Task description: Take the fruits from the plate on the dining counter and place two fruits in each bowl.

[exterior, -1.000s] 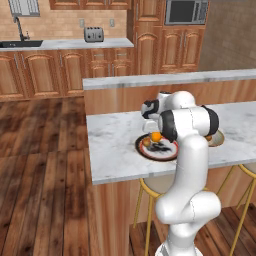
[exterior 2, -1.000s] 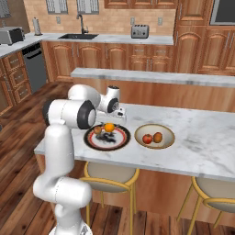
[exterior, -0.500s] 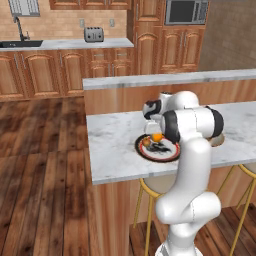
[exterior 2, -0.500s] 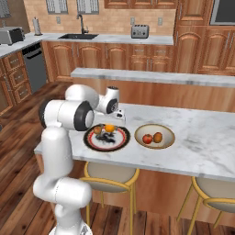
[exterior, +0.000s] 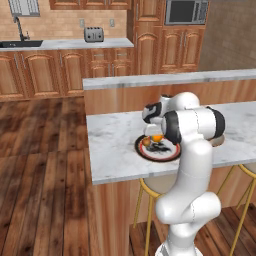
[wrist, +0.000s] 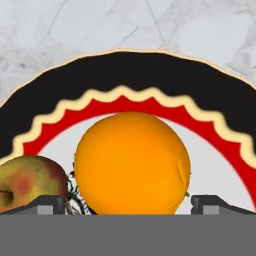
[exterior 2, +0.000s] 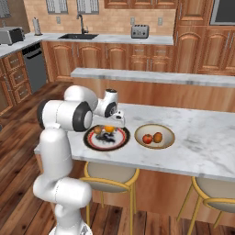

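On the plate [wrist: 125,75], the orange [wrist: 132,163] sits right between my fingertips [wrist: 47,204], my end effector [wrist: 128,205] spread wide around it, not visibly touching. A mottled apple [wrist: 27,181] lies just beside it on the plate.

The orange [wrist: 132,162] and olive-brown fruit [wrist: 27,181] are cut off at the hand view's bottom; the plate [exterior: 172,152] is almost wholly in view past the arm.

A bright orange [wrist: 132,164] and an olive-brown fruit [wrist: 30,180] are sitting on the black-rimmed plate [wrist: 130,70]. The red apple [exterior 2: 147,138] and brownish-orange fruit [exterior 2: 157,137] are lying in the tan bowl [exterior 2: 154,128] beside it on the marble tabletop [exterior 2: 202,137].
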